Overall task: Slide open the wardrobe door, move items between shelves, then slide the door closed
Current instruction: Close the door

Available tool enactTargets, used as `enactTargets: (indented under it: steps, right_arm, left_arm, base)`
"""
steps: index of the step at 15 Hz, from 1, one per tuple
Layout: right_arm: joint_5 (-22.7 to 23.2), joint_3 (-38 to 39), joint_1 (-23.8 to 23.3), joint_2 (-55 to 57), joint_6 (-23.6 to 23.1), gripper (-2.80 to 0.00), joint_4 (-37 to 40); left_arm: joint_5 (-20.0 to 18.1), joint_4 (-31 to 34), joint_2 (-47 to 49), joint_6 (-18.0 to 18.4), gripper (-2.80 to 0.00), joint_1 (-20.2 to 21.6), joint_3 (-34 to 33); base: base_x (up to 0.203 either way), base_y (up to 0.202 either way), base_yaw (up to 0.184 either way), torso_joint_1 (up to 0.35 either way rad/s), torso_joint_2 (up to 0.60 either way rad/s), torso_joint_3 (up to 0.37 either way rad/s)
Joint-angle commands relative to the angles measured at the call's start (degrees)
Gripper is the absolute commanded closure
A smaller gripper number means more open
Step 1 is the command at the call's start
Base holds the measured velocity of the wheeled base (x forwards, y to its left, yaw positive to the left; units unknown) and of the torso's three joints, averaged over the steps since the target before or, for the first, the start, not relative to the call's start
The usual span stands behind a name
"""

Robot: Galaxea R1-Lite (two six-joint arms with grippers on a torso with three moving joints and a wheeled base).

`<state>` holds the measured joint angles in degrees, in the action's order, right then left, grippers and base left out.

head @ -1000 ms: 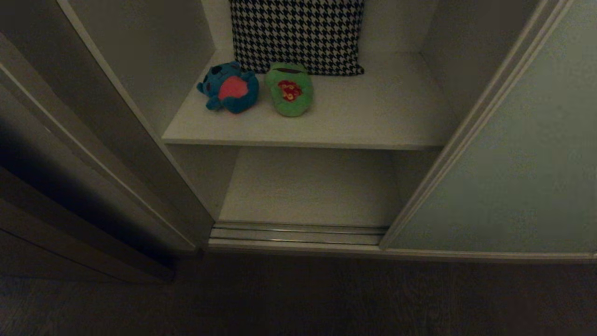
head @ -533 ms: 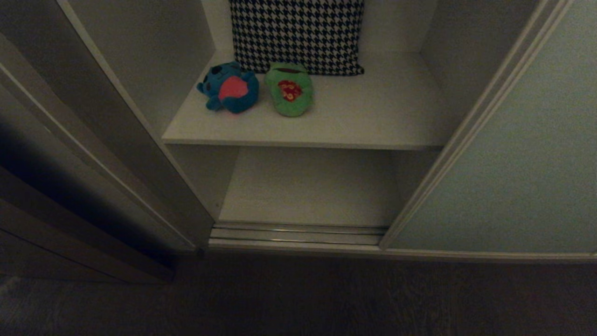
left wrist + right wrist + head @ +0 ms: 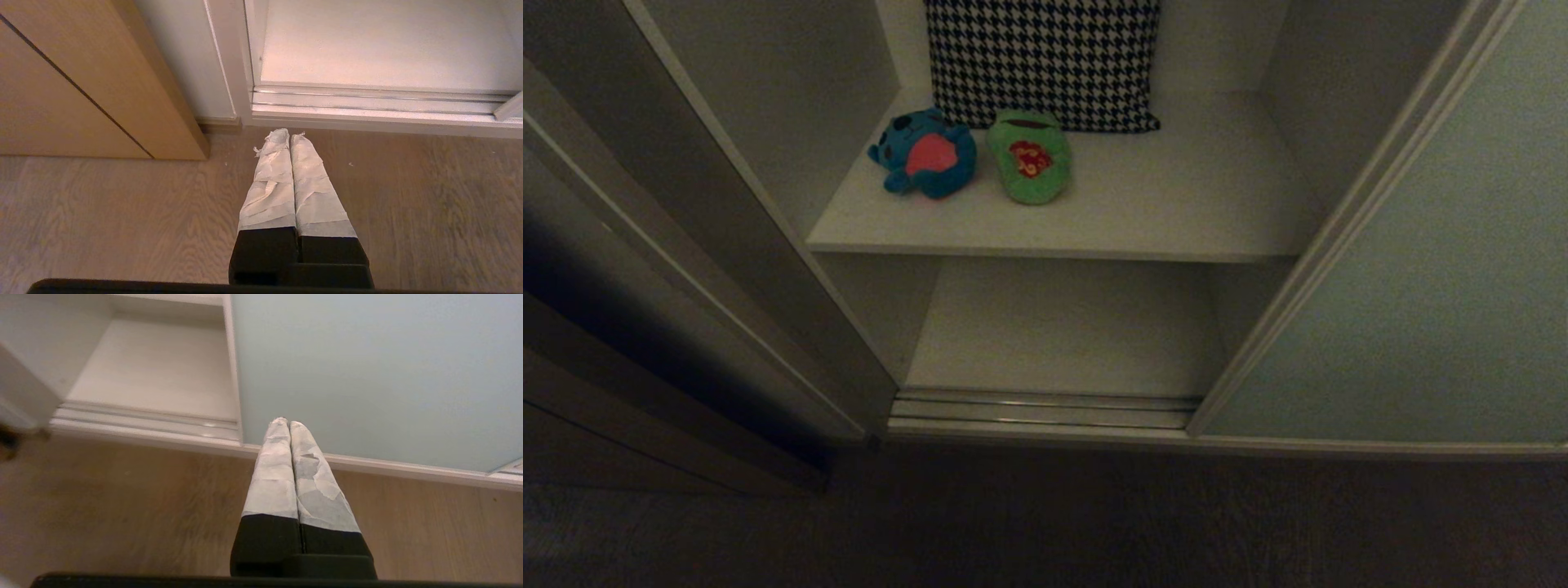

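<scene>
Nothing moves in the head view: sliding wardrobe door [image 3: 1421, 269] stands open, blue toy [image 3: 925, 153] and green frog [image 3: 1029, 159] wait on the upper shelf [image 3: 1176, 204], right end effector [image 3: 284, 423] clenched, empty.

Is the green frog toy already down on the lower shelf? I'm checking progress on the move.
No, the green frog toy lies on the upper shelf beside the blue toy; the lower shelf holds nothing.

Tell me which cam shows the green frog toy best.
Head view: the green frog toy lies in full sight on the upper shelf, beside the blue toy. Neither wrist view shows it; both look at floor and wardrobe base.
</scene>
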<state>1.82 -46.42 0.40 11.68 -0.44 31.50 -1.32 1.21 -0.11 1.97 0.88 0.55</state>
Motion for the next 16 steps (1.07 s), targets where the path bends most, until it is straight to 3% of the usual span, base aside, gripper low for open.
enactTargets:
  steps: [1, 5, 7, 11, 14, 15, 16]
  right_arm:
    - [0.29, -13.38, -0.13, 13.44, 0.27, 0.00, 5.93]
    - [-0.98, -28.74, -0.94, 26.32, 4.92, 0.00, 9.45]
    - [2.87, -36.48, -3.12, 32.26, 6.83, 0.00, 12.78]
    - [24.49, -42.97, -14.62, 42.14, 7.40, 0.00, 15.28]
    - [46.66, -42.90, -23.71, 47.32, 5.83, 0.00, 14.88]
    - [51.62, -42.76, -25.57, 49.52, 4.95, 0.00, 14.60]
    - [53.49, -42.88, -26.37, 51.36, 4.61, 0.00, 14.38]
  left_arm:
    - [0.00, 0.02, 0.19, -0.04, 0.00, 0.00, -0.01]
    - [0.00, 0.02, 0.19, 0.05, 0.00, 0.00, -0.02]
    - [0.00, 0.02, 0.19, -0.04, 0.00, 0.00, 0.04]
    - [0.00, 0.02, 0.19, 0.05, 0.00, 0.00, -0.02]
    - [0.00, 0.02, 0.19, -0.04, 0.00, 0.00, -0.02]
    - [0.00, 0.02, 0.19, 0.05, 0.00, 0.00, 0.00]
    - [0.00, 0.02, 0.19, 0.05, 0.00, 0.00, 0.04]
  base:
    - [0.000, 0.000, 0.000, 0.000, 0.00, 0.000]
    - [0.000, 0.000, 0.000, 0.000, 0.00, 0.000]
    - [0.000, 0.000, 0.000, 0.000, 0.00, 0.000]
    - [0.000, 0.000, 0.000, 0.000, 0.00, 0.000]
    - [0.000, 0.000, 0.000, 0.000, 0.00, 0.000]
    - [0.000, 0.000, 0.000, 0.000, 0.00, 0.000]
    - [0.000, 0.000, 0.000, 0.000, 0.00, 0.000]
